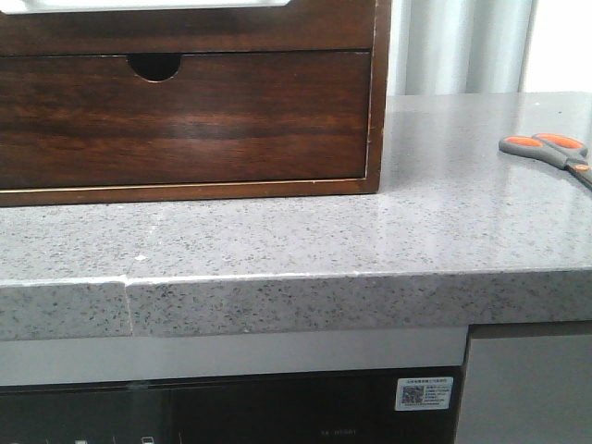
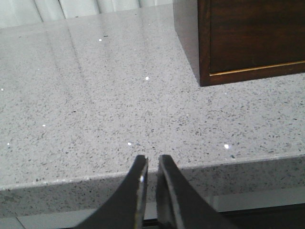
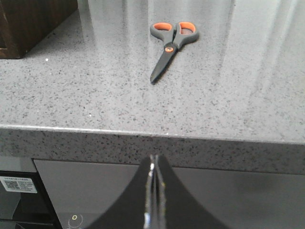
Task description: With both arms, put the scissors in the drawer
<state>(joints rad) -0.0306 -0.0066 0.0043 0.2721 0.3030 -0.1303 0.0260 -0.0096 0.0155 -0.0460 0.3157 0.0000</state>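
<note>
The scissors (image 1: 546, 148), with grey handles, orange loop linings and grey blades, lie flat on the grey speckled counter at the far right. In the right wrist view the scissors (image 3: 171, 45) lie well ahead of my right gripper (image 3: 155, 157), which is shut and empty in front of the counter's edge. The drawer (image 1: 185, 28), dark brown with a white strip on top, sits at the top of the wooden cabinet and looks closed. My left gripper (image 2: 152, 160) is shut and empty at the counter's front edge, with only a thin slit between its tips. Neither gripper shows in the front view.
Below the drawer is a second dark drawer front with a half-round notch (image 1: 154, 65). The cabinet's corner (image 2: 205, 71) stands ahead of my left gripper and to one side. The counter's front edge (image 1: 296, 277) drops to a dark appliance front with a label (image 1: 424, 393).
</note>
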